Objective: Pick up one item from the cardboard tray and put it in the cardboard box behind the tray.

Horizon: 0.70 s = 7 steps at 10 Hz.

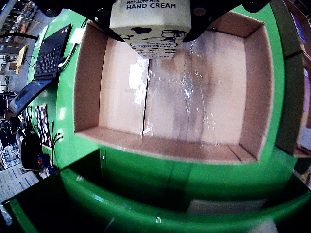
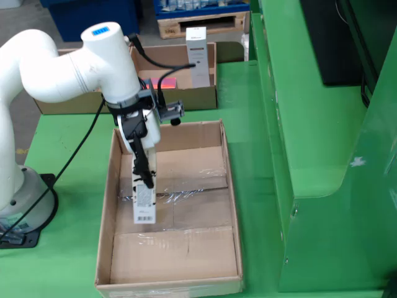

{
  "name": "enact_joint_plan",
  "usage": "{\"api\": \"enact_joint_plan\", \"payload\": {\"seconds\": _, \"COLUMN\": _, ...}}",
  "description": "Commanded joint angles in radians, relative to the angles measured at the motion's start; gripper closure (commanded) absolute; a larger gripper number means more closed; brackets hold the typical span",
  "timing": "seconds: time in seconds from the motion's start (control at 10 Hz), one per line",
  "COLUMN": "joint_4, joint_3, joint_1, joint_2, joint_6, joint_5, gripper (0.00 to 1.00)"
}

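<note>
Black gripper (image 2: pixel 142 177) clamps the white hand-cream carton (image 2: pixel 144 205), hanging centre-left of the fixed view, inside the open brown cardboard tray (image 2: pixel 231 186).

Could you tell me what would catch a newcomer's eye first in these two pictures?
In the fixed view, the white arm reaches in from the left and its gripper holds a hand cream box upright over the large open cardboard tray on the green table. The gripper view shows the same carton, labelled HAND CREAM, at the top edge above the tray's bare taped floor. Behind, a white carton stands in a cardboard box.
</note>
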Motion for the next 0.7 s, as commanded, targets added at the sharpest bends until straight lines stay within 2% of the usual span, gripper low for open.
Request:
{"api": "enact_joint_plan", "payload": {"seconds": 0.0, "joint_4": 0.068, "joint_3": 0.633, "joint_1": 0.03, "joint_2": 0.078, "joint_6": -0.029, "joint_5": -0.031, "gripper": 1.0}}
{"api": "enact_joint_plan", "payload": {"seconds": 0.6, "joint_4": 0.13, "joint_3": 0.633, "joint_1": 0.085, "joint_2": 0.129, "joint_6": -0.042, "joint_5": -0.094, "gripper": 1.0}}
